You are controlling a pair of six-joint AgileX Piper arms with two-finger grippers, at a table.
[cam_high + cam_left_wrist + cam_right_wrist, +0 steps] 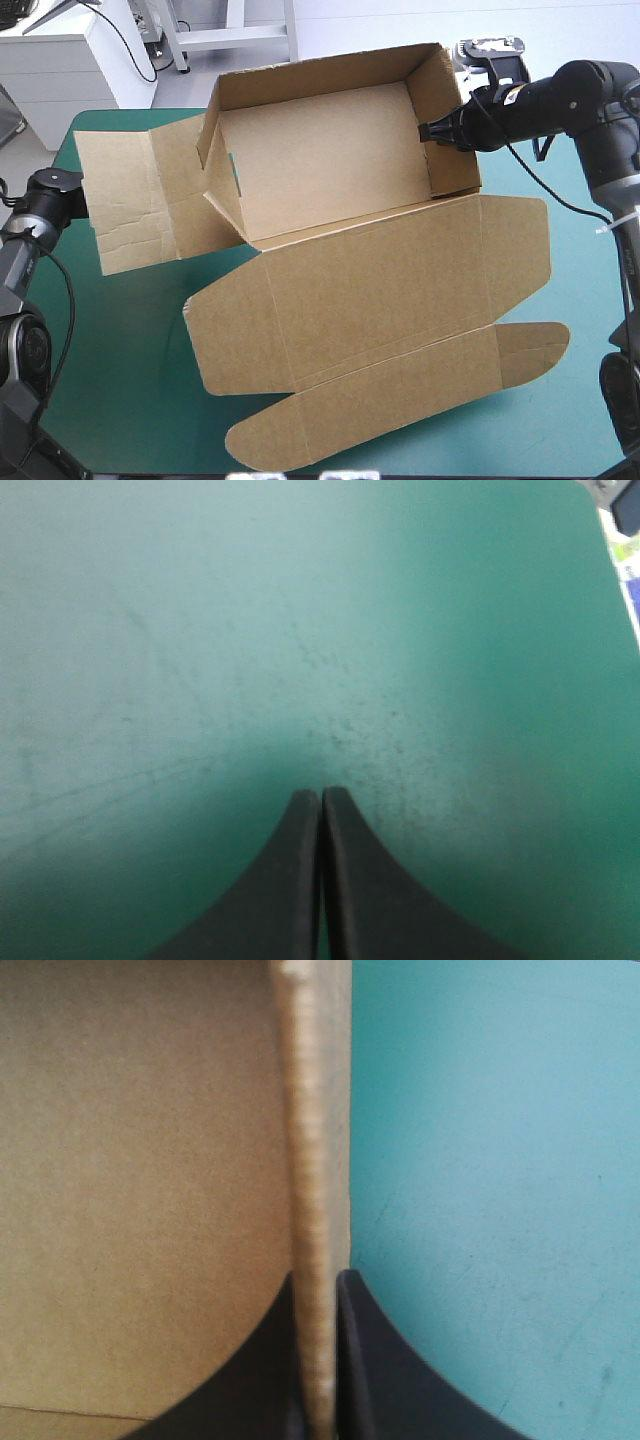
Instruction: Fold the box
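- The box [330, 150] stands far-centre on the table [100, 330], with its lid [380, 290] lying flat on the near side.
- The right gripper [428, 131] grips the box's right wall [312, 1110].
- The left gripper [321, 792] is over bare table, left.

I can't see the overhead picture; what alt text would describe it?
A half-folded brown cardboard box, walls raised and lid flat, lies on a teal-green table cover. Black jaws on the right arm pinch its right wall; the left arm sits at the table's left edge.

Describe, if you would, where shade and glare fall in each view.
High view: inside the box the walls sit darker than the floor; left wrist view: pale glare washes the teal-green cover, dimming around the shut left gripper; right wrist view: the wall edge pinched by the right gripper catches bright light.
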